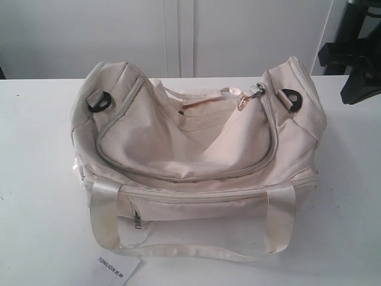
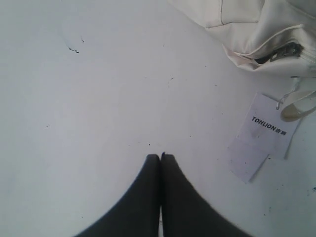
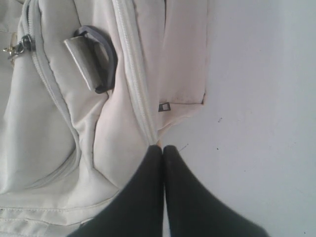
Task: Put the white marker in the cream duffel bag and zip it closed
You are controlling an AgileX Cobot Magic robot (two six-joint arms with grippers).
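On the table (image 1: 41, 208) sits one bag (image 1: 196, 137) with two D-rings (image 1: 99, 101) and one tag (image 1: 116, 268), while the left gripper (image 2: 160, 156) near the tag and the right gripper (image 3: 162, 147) at the bag's edge both have fingers pressed together.

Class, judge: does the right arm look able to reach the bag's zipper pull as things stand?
Probably yes. The right pincer sits shut beside the bag; the zipper pull lies uncovered on top nearby, with nothing over it. The pincer would need to open first.

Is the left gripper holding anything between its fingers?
No: the left gripper is shut, jaws pressed together with nothing between them, above the table.
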